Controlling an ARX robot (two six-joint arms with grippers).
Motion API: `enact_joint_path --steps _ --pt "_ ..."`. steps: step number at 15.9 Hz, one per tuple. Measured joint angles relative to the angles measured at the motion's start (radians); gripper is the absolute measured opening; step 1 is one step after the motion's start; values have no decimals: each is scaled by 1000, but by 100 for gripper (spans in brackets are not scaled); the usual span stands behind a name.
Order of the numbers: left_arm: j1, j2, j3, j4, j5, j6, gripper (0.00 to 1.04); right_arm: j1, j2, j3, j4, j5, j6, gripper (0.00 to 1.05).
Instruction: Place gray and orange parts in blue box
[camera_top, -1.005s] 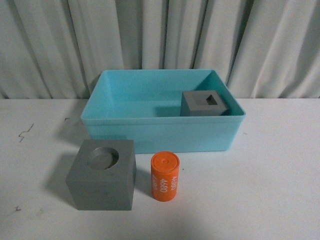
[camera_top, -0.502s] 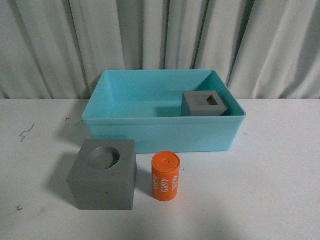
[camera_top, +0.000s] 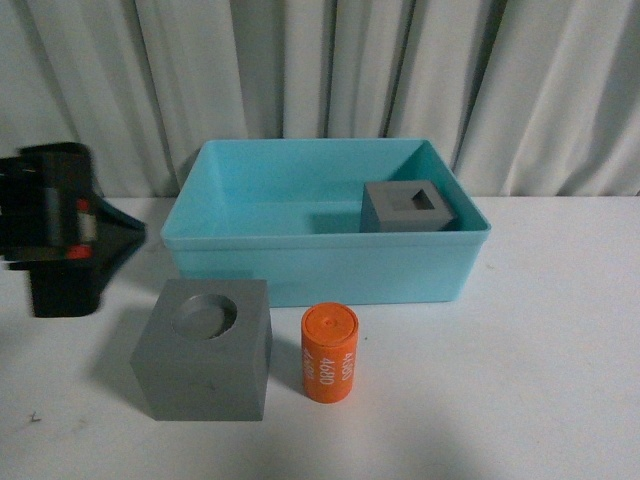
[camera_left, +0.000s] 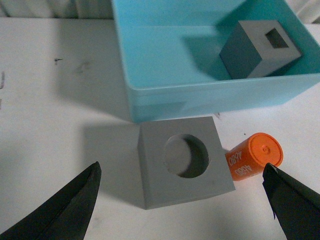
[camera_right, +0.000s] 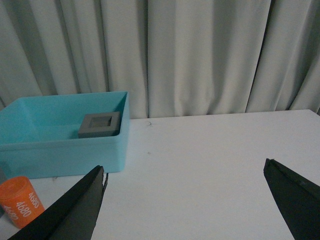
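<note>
Front view: the large light turquoise plastic bin (camera_top: 320, 272) is sitting at the middle of the white table (camera_top: 560, 380). The matte gray cube with a square recess (camera_top: 410, 208) is resting inside it, at the right near corner, so I am judging that part done. The bin's near wall is hiding the cube's lower half. The bigger matte gray cube with a round recess (camera_top: 205, 360) and the small orange cylinder with white numerals (camera_top: 330, 355) are standing side by side, not touching, on the table just near of the bin, waiting their turn. The left arm (camera_top: 55, 230) is showing at the left as a black blur, cut by the frame edge; I am making out its fingers there.

Left wrist view: the left gripper (camera_left: 181, 167) is hanging above the round-recess cube, its fingers spread wide and gripping nothing. I am reading that spread as room for the broad cube. Only the two tips are showing.

Right wrist view: the right gripper (camera_right: 184, 166) is also splayed and empty, facing bare table to the right of the bin, well apart from every part. The frame edge is cutting off the cylinder, and I am not finding the round-recess cube here.
</note>
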Motion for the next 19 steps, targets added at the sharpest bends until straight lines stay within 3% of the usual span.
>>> enact_joint_path --steps 7,12,19 --pt "-21 367 142 101 -2 53 98 0 0 0 0 0 0 98" --pt "-22 475 187 122 -2 82 98 0 0 0 0 0 0 98" --pt "48 534 214 130 2 137 98 0 0 0 0 0 0 98"
